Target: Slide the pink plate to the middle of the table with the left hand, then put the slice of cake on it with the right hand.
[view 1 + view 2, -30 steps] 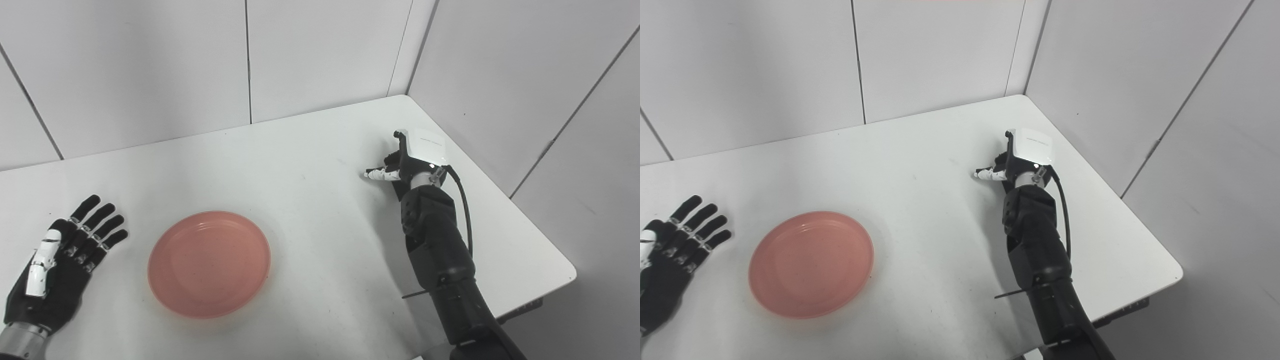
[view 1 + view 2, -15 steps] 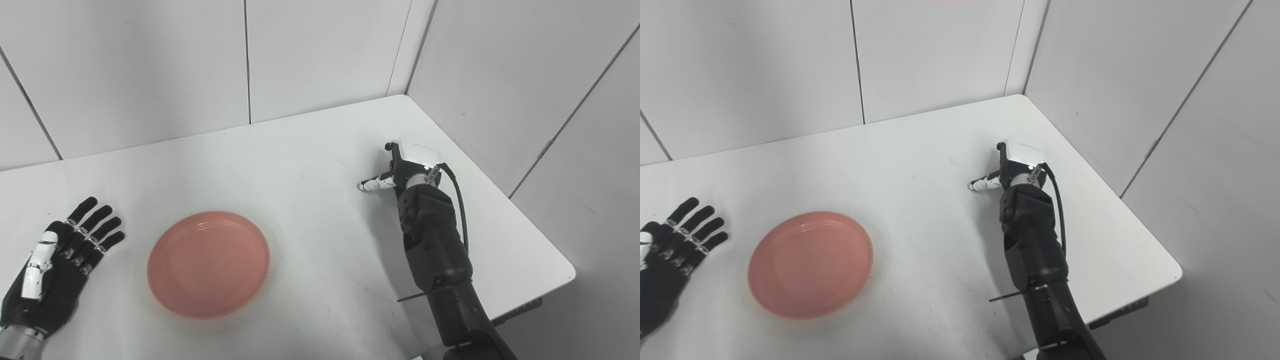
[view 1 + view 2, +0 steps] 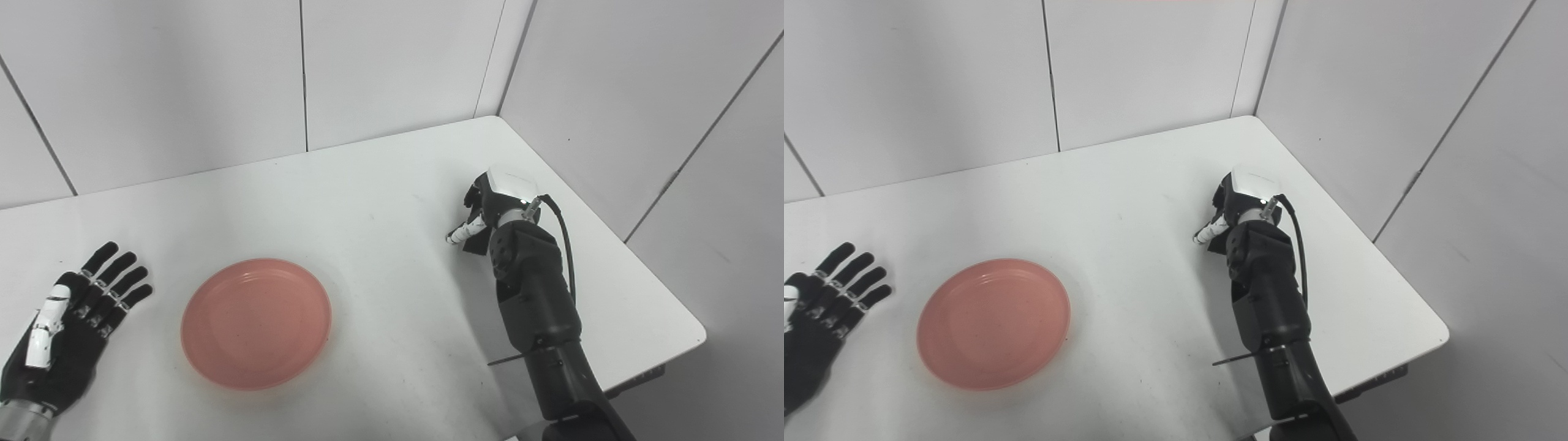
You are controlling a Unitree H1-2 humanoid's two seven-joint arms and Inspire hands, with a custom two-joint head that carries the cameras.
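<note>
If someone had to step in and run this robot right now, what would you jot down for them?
Left hand: open, flat on the table at the left, apart from the pink plate.
Right hand: far right, bent down over the table; its fingers are hidden, so I cannot tell whether it holds anything.
Pink plate: left of centre, nothing on it.
Cake slice: partly visible, a dark wedge at the right hand.
Done: judging by where the plate lies, the slide seems finished.
Left: get the cake onto the plate.
</note>
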